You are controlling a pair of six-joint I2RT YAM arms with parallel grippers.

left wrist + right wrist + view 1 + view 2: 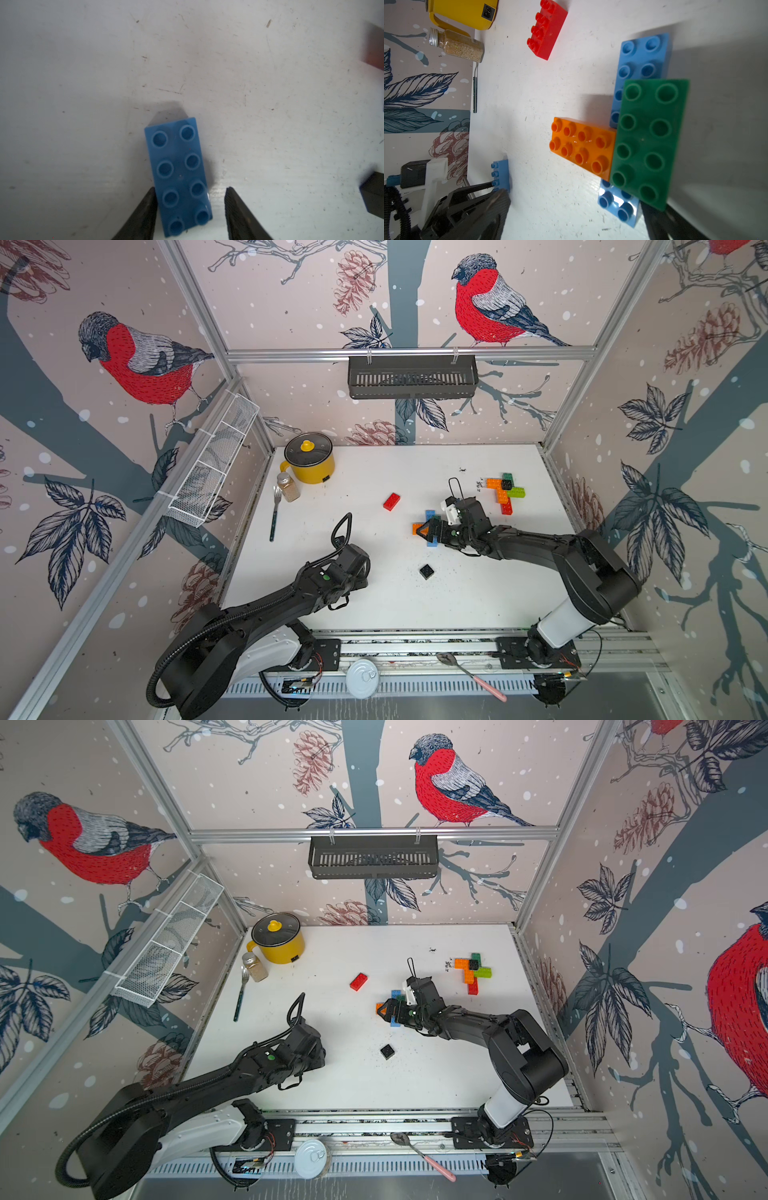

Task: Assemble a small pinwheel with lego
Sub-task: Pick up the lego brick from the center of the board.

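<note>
- Nearest me, a black square (426,571) lies alone, low-centre on the worktop (374,605) in both top views.
- Left gripper (190,189): jaws apart, astride a loose blue brick (178,176) lying flat. One finger (145,212) touches it and the other stands clear.
- Right gripper (429,533): jaws spread wide over a mid-frame cluster. There a green brick (650,141) lies across two blue bricks (641,60), beside an orange brick (583,145). I see nothing clamped.
- A red brick (391,502) lies alone just beyond, to the left.
- Farther, upper right on the worktop: a built pinwheel (505,491).
- Farthest, upper left: a yellow pot (309,458).
</note>
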